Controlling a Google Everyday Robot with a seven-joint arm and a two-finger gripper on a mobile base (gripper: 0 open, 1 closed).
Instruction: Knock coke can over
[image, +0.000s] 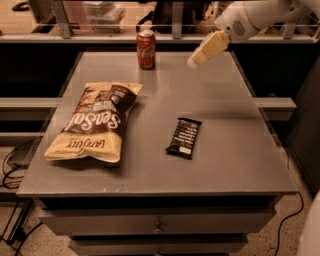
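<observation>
The coke can (146, 49), small and red with white script and a silver top, stands upright near the far edge of the grey table (235, 150), left of its middle. My gripper (194, 62) hangs from the white arm that comes in from the upper right. It is above the far part of the table, to the right of the can, with a clear gap between them. It holds nothing that I can see.
A tan and brown chip bag (92, 122) lies flat on the table's left half. A flat black snack bar wrapper (184, 138) lies near the middle right. A railing and shelf run behind the far edge. Drawers sit under the table front.
</observation>
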